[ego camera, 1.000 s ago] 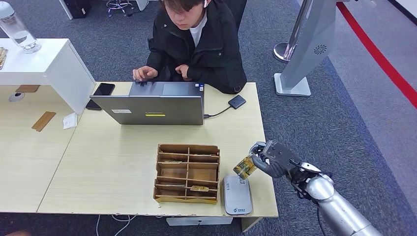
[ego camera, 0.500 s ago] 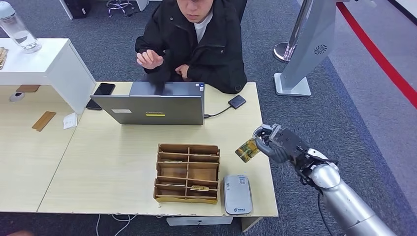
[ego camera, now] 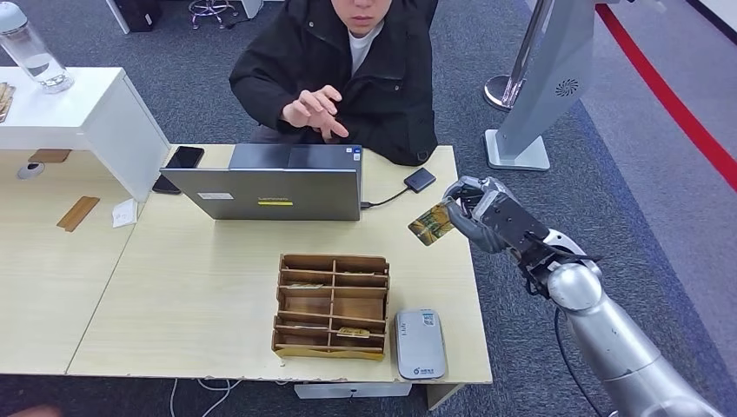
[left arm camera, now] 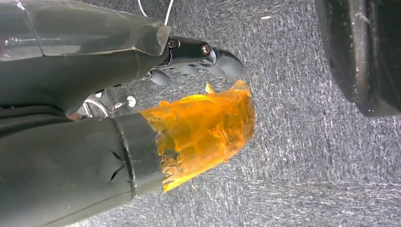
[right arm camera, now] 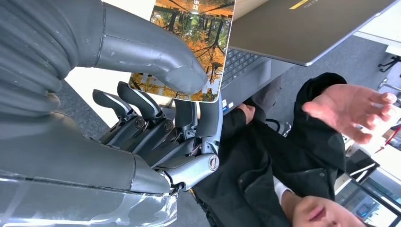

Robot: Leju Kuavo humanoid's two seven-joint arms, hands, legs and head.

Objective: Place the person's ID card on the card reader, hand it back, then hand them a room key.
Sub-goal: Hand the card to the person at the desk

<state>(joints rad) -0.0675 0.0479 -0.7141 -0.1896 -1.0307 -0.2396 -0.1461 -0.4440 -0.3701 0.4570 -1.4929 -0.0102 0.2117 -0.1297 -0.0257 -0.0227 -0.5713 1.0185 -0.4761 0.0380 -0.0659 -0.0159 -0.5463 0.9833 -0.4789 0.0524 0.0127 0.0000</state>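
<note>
My right hand (ego camera: 487,217) pinches the ID card (ego camera: 432,223), printed with autumn trees, between thumb and fingers. It holds the card in the air above the table's right edge, just right of the laptop (ego camera: 274,191). In the right wrist view the card (right arm camera: 196,42) sits under my thumb (right arm camera: 142,47). Across the laptop, the seated person's hand (ego camera: 315,110) is raised with spread fingers, and it is apart from the card. The grey card reader (ego camera: 420,344) lies at the table's front edge with nothing on it. My left hand (left arm camera: 142,156) hangs over the carpet and holds nothing.
A wooden compartment box (ego camera: 331,306) with a few cards in it stands left of the reader. A small black box (ego camera: 419,180) is cabled to the laptop. A phone (ego camera: 183,157) lies by the white shelf (ego camera: 96,113). A grey stand (ego camera: 539,87) rises at the right.
My right hand has carried the card up from just above the reader and away toward the person. The person's hand left the laptop keyboard and rose with open fingers.
</note>
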